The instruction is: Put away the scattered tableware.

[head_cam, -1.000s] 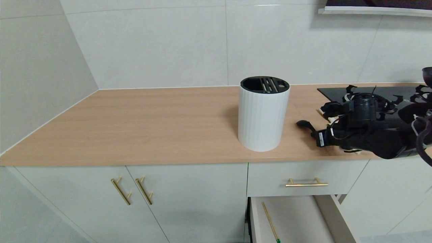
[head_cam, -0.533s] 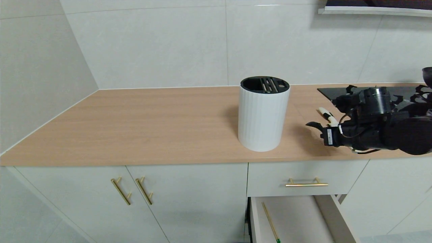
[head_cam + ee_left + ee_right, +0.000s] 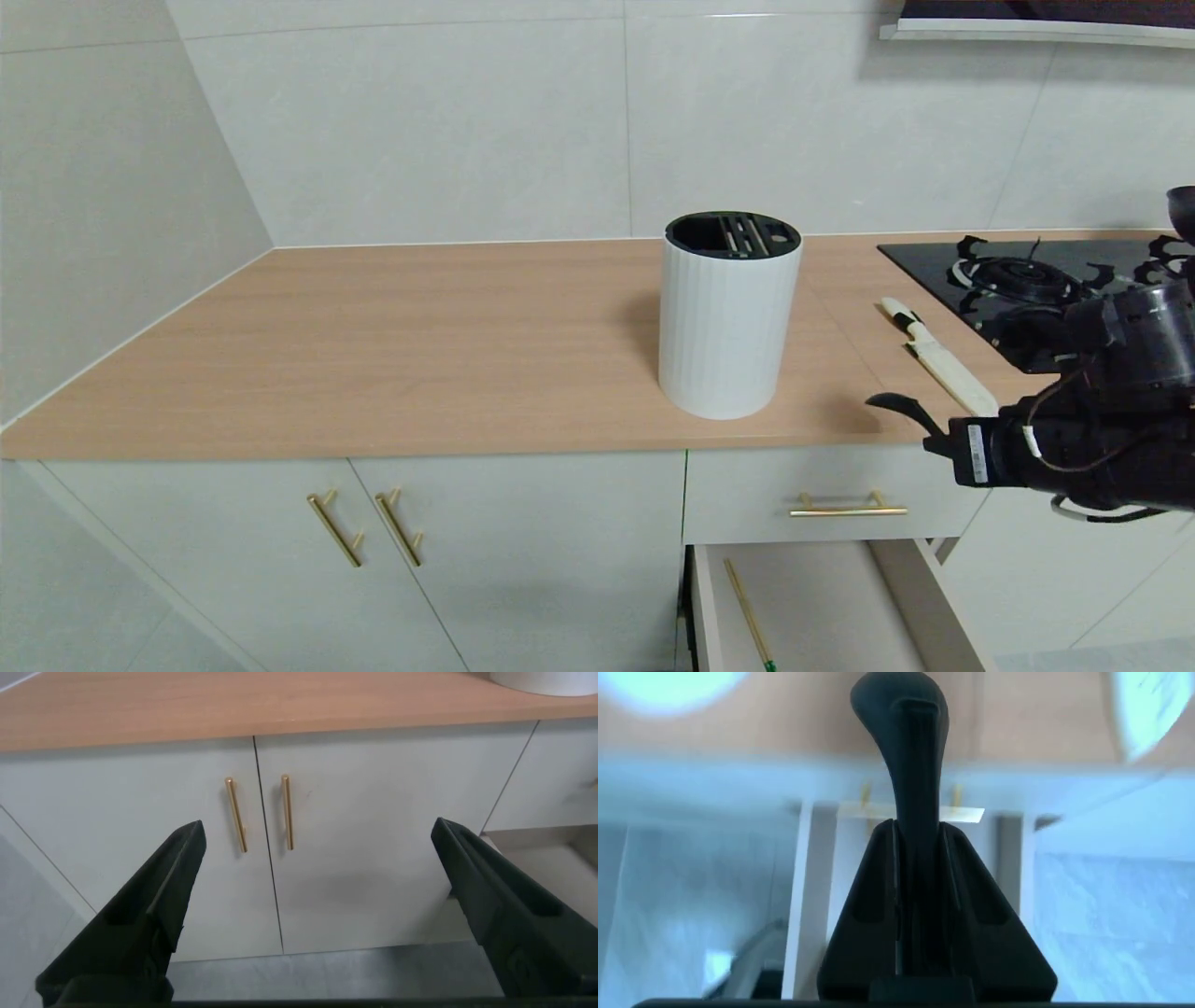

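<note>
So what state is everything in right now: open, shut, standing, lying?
White ribbed cylindrical holder with black slotted top: upright on the wooden counter.
Cream-coloured knife: lying flat.
Lower drawer: open.
Upper drawer: shut.
Cabinet doors: shut.
Left gripper: open, empty.
Right gripper: shut on a black utensil.

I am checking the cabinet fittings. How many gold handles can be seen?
3. Left door handle and right door handle hang side by side under the counter. Drawer handle is on the shut drawer, above the open drawer, whose own handle may be hidden.

Pale tiled wall [image 3: 420, 121] — wood counter [image 3: 373, 345], white cabinets [image 3: 523, 560], brass handles [image 3: 333, 530]
</note>
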Robot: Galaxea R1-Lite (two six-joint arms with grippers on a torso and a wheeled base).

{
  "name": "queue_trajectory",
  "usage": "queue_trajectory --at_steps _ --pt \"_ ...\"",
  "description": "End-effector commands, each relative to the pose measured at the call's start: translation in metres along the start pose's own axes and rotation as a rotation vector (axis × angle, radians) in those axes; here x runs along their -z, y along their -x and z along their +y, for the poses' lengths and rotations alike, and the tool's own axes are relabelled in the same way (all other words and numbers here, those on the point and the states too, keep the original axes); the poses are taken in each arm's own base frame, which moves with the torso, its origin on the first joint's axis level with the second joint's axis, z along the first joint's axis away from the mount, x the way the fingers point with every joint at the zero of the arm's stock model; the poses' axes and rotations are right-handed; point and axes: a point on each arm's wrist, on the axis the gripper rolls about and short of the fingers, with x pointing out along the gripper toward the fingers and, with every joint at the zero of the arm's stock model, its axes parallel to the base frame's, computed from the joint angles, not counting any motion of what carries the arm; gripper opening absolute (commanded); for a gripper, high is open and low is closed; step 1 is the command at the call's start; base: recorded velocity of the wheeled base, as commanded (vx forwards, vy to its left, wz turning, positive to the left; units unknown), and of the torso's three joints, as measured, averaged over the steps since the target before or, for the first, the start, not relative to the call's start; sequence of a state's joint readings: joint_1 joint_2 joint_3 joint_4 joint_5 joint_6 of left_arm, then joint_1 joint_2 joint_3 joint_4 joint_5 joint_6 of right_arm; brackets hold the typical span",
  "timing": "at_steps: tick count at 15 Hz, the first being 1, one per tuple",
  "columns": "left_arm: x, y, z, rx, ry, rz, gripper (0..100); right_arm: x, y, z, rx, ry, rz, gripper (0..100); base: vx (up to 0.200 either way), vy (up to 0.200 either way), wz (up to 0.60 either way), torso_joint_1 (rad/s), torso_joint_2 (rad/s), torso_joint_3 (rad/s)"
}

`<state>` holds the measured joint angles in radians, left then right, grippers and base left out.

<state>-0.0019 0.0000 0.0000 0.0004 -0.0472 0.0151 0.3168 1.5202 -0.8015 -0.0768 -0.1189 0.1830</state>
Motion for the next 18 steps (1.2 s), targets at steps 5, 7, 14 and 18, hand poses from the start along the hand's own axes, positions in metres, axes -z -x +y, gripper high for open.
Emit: queue_trajectory --at_steps 5,7,14,18 --pt "0.000 0.000 0.000 0.000 0.000 0.001 100 0.035 0.015 0.007 -0.043 0.087 0.065 0 0.000 0.000 0.00 0.000 0.00 0.000" --pt "0.000 0.000 0.000 0.000 0.000 0.001 100 0.039 0.015 0.006 -0.040 0.089 0.079 0 0.000 0.000 0.00 0.000 0.00 0.000" --pt "0.000 0.000 0.000 0.000 0.000 0.001 100 0.043 0.007 0.007 -0.037 0.096 0.114 0 0.000 0.000 0.00 -0.011 0.03 0.017" --pt "0.000 0.000 0.000 0.000 0.000 0.001 100 0.044 0.003 0.007 -0.036 0.095 0.125 0 0.000 0.000 0.00 -0.183 0.42 0.237"
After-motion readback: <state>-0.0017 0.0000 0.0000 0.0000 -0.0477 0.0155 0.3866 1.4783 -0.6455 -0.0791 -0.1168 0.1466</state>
